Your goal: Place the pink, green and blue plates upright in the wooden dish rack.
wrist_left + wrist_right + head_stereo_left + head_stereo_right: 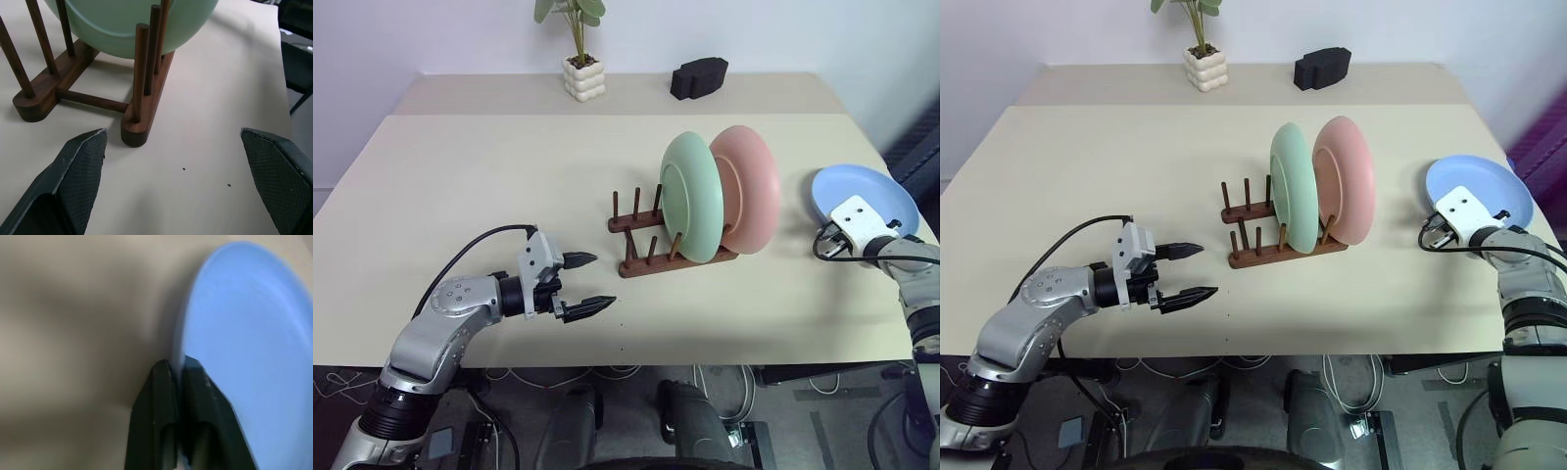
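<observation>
The mint green plate point(690, 196) and the pink plate point(754, 186) stand upright side by side in the wooden dish rack point(636, 223), the pink one on the right. The blue plate point(867, 194) is near the table's right edge. My right gripper point(178, 366) is shut on the near rim of the blue plate point(244, 333). Whether that rim is off the table I cannot tell. My left gripper point(603, 280) hovers open in front of the rack's empty left pegs, holding nothing. In the left wrist view the rack point(142, 122) and green plate point(127, 24) sit just beyond it.
A white pot with a plant point(584, 76) and a black block point(698, 76) stand at the back of the beige table point(489, 176). The table's right edge runs just beyond the blue plate. Cables lie on the floor below the front edge.
</observation>
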Robot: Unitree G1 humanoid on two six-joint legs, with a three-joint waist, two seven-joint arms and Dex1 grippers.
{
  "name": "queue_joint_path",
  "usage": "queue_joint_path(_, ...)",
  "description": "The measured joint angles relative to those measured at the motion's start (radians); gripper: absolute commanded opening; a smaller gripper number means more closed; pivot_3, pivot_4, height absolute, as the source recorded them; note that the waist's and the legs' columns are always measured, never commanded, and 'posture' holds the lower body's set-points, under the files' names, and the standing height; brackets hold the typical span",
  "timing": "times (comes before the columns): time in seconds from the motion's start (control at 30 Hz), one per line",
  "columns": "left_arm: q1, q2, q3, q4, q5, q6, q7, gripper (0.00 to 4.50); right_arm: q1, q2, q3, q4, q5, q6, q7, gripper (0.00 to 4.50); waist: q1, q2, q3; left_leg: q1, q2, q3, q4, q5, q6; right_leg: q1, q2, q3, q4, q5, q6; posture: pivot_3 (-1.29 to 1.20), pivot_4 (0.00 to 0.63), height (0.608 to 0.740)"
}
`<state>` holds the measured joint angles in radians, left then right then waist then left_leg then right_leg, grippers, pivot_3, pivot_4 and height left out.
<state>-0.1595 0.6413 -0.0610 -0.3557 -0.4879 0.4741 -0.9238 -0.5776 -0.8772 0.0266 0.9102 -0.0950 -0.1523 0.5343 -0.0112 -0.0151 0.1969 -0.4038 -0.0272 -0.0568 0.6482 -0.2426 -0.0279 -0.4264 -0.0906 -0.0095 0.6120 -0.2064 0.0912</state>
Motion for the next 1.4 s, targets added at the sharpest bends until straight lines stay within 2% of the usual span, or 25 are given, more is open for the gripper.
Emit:
queue_joint_path(0.17,-0.003,0.003,0.000,0.004,0.000,-0.005,-0.009,4.50,0.116,-0.009,-0.046,-0.165,0.000,0.026,-0.064,0.05,-0.002,0.001,0.000,0.000,0.000,0.001,0.000,0.000,0.000,0.000,0.000,0.001,0.001,0.000,0.000,0.00,0.150,0.739)
queue_joint_path(0.3,-0.022,0.003,-0.001,0.021,0.000,-0.005,-0.016,4.50,0.166,-0.052,-0.182,-0.480,0.013,0.109,-0.132,0.05,-0.006,0.010,0.001,0.001,0.000,0.004,0.000,0.000,0.000,-0.002,0.001,0.004,0.002,0.000,0.001,0.00,0.150,0.739)
queue_joint_path(0.4,-0.045,0.002,0.000,0.044,0.001,-0.008,-0.019,4.50,0.085,-0.081,-0.272,-0.684,0.045,0.144,-0.155,0.05,-0.007,0.010,0.001,0.002,0.002,0.004,-0.001,-0.001,0.001,-0.002,0.004,0.004,0.002,0.000,0.001,0.00,0.150,0.739)
queue_joint_path(0.53,-0.062,-0.011,0.001,0.071,0.006,-0.024,-0.017,4.50,-0.035,-0.074,-0.299,-0.891,0.128,0.182,-0.127,0.05,-0.002,0.007,0.001,0.002,0.004,0.003,-0.001,-0.001,0.002,-0.002,0.005,0.004,0.002,0.000,0.000,0.00,0.150,0.739)
queue_joint_path(0.67,-0.073,-0.027,0.018,0.105,0.023,-0.057,0.006,4.50,-0.098,0.035,-0.271,-1.072,0.400,0.347,-0.011,0.05,-0.001,0.006,0.001,0.001,0.005,0.003,0.000,-0.001,0.003,-0.001,0.005,0.004,0.001,0.001,0.000,0.00,0.150,0.739)
queue_joint_path(0.83,-0.085,-0.041,0.104,0.119,0.017,-0.092,0.037,4.50,-0.124,0.194,-0.234,-1.345,0.942,0.645,0.039,0.05,-0.001,0.006,0.001,0.001,0.007,0.000,0.000,-0.003,0.004,-0.001,0.005,0.004,0.001,0.002,0.002,0.00,0.150,0.739)
queue_joint_path(0.93,-0.056,-0.023,0.145,0.118,0.017,-0.096,0.040,4.50,-0.110,0.247,-0.228,-1.408,1.180,0.753,0.000,0.05,0.001,0.006,0.001,0.001,0.006,0.000,0.000,-0.003,0.004,-0.001,0.004,0.004,0.001,0.001,0.000,0.00,0.150,0.739)
queue_joint_path(1.07,-0.015,-0.012,0.175,0.107,0.011,-0.095,0.039,4.50,-0.081,0.355,-0.195,-1.435,1.513,0.827,-0.146,0.05,0.000,0.006,0.001,0.001,0.006,0.000,0.000,-0.003,0.004,-0.002,0.004,0.004,0.001,0.001,0.000,0.00,0.150,0.739)
queue_joint_path(1.23,0.003,-0.011,0.175,0.080,-0.001,-0.091,0.038,4.50,0.000,0.413,-0.124,-1.396,1.607,0.876,-0.300,0.05,0.000,0.006,0.001,0.001,0.006,0.000,0.001,-0.003,0.004,-0.002,0.003,0.005,0.001,0.001,0.000,0.00,0.150,0.739)
queue_joint_path(1.4,0.005,-0.008,0.175,0.077,-0.001,-0.089,0.038,4.50,0.040,0.475,-0.120,-1.374,1.702,0.873,-0.438,0.05,-0.002,0.006,0.001,0.001,0.006,0.001,0.000,-0.003,0.004,-0.002,0.004,0.004,0.001,0.001,0.000,0.00,0.150,0.739)
